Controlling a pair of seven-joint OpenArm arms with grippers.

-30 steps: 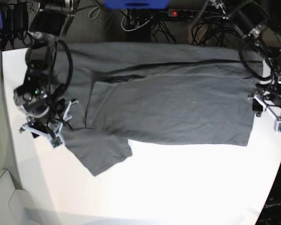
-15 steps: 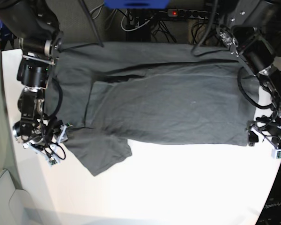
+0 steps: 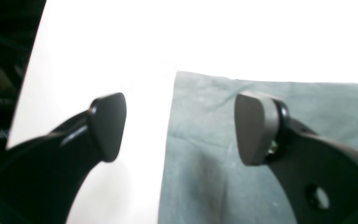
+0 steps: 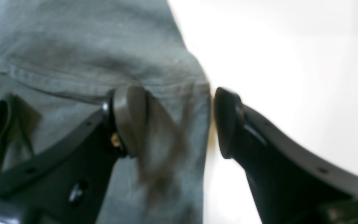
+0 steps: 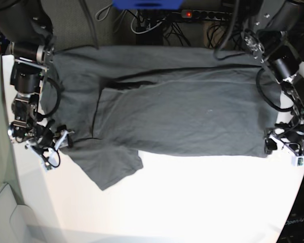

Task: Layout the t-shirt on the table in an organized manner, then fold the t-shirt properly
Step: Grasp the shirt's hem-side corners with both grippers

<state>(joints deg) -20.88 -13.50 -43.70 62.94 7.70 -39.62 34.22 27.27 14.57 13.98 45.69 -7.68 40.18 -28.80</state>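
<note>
The dark grey t-shirt [image 5: 182, 106] lies spread across the white table [image 5: 192, 202], with one sleeve [image 5: 109, 167] angled toward the near side. My left gripper [image 5: 271, 146] sits at the shirt's lower right hem corner. In the left wrist view it [image 3: 179, 127] is open, one finger [image 3: 253, 127] over the t-shirt [image 3: 204, 109] and the other over bare table [image 3: 135, 37]. My right gripper [image 5: 61, 140] is at the sleeve's outer edge. In the right wrist view it [image 4: 179, 121] is open and straddles the edge of the t-shirt [image 4: 73, 46], one finger [image 4: 228, 121] over the table [image 4: 291, 46].
Behind the table's far edge lie tangled cables, a power strip [image 5: 188, 13] with a red light and a blue object [image 5: 147, 4]. The table's side edges run straight, at the left and the right.
Both grippers have come down toward the table's near side: the left one to the hem corner, the right one to the sleeve's outer edge. The shirt has barely shifted.
</note>
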